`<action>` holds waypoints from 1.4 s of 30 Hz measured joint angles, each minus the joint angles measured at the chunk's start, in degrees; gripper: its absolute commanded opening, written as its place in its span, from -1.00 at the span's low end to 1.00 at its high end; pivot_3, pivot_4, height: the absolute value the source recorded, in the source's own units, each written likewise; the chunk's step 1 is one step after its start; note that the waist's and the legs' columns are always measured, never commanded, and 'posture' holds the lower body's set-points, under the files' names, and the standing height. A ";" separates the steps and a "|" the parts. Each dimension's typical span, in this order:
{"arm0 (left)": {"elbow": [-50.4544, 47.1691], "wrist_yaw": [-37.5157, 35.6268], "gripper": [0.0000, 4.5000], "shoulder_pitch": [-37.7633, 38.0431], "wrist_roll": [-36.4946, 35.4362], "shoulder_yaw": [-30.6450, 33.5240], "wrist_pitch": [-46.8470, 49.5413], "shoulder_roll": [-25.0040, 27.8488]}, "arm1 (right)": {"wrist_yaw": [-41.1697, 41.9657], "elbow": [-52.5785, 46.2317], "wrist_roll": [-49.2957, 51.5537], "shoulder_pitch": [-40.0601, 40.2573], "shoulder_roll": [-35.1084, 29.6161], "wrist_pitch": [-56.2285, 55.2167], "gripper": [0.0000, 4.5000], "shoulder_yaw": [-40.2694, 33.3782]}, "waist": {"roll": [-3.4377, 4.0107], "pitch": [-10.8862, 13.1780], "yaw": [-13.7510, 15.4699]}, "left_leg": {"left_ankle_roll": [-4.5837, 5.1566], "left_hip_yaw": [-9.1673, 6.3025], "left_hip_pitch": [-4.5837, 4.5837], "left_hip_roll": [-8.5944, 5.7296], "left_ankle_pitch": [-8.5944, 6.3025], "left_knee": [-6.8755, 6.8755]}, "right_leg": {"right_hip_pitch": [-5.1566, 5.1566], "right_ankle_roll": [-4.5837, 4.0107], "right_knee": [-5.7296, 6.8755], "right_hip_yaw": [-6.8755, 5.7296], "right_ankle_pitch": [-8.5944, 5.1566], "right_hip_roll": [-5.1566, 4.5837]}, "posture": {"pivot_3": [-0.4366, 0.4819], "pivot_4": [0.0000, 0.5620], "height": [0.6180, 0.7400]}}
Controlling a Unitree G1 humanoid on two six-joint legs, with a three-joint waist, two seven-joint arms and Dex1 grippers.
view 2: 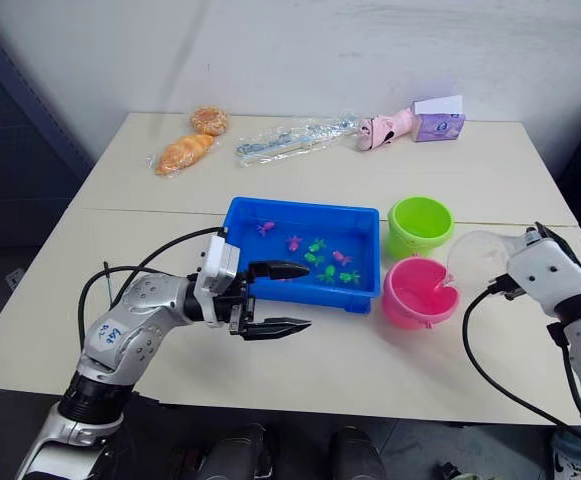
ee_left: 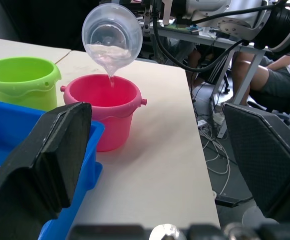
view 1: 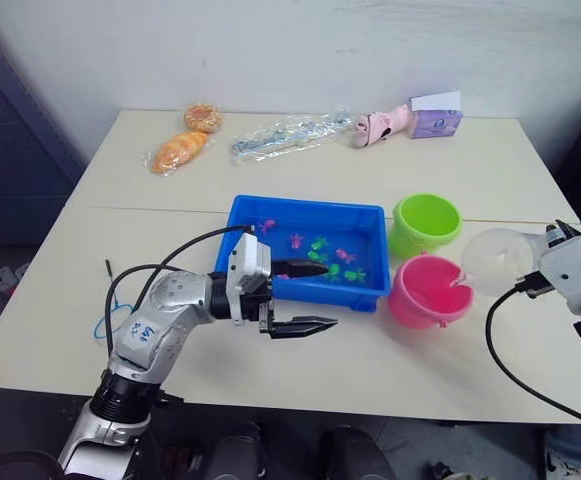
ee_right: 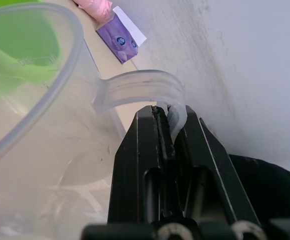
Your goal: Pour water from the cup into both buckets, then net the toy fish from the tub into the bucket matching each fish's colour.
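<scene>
The cup is gripped by its handle in the right gripper and tilted, spout down, over the pink bucket near the tabletop's right edge. Water is seen falling into it. The left gripper is held wide open and empty at the tub's front rim.

1. We see a pale cream table made of two tops pushed together, with a seam running across it.
2. A plain off-white wall rises straight behind the table's far edge, lit evenly.
3. A dark blue panel stands to one side of the table.
4. On the far part of the table we see wrapped bread, a clear plastic packet, a pink toy and a purple packet.
5. A second table stands beyond ours, with a seated person's legs and loose cables on the grey floor.
</scene>
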 measured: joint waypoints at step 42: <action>0.10 0.84 1.00 0.54 1.51 -0.38 -2.47 -1.93 | 0.85 2.90 2.77 -2.46 5.64 -4.09 -0.98 -0.72 | 0.00 0.00 -0.03 | 0.00 -0.01 0.01 0.00 0.10 0.03 | 0.03 0.00 0.04 -0.01 0.00 0.00 | -0.05 -0.47 1.00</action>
